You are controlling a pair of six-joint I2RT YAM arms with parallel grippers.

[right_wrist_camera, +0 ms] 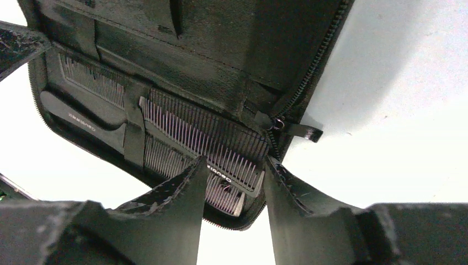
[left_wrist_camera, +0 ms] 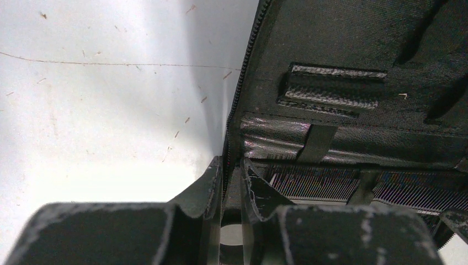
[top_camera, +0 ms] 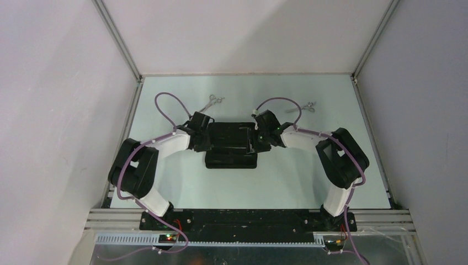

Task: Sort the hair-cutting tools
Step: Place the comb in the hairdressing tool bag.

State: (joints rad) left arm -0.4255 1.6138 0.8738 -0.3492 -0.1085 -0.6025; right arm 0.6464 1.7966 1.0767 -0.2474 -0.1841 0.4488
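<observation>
While the left gripper (left_wrist_camera: 232,170) clamps the zip case (left_wrist_camera: 353,55), the right gripper (right_wrist_camera: 236,165) gapes above 2 combs (right_wrist_camera: 185,128).

Pale table (top_camera: 276,187), open black case (top_camera: 232,160) at centre, left scissors (top_camera: 212,101), right scissors (top_camera: 309,106) beyond

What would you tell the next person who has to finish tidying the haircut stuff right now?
Left gripper: fingers pinched on the left edge of the open case.
Right gripper: fingers open, astride the case's right end.
Things: handled comb and flat comb lie inside the case under its straps. Left scissors and right scissors lie on the table beyond the case.
Done: combs stowed.
Left: probably both scissors.
</observation>
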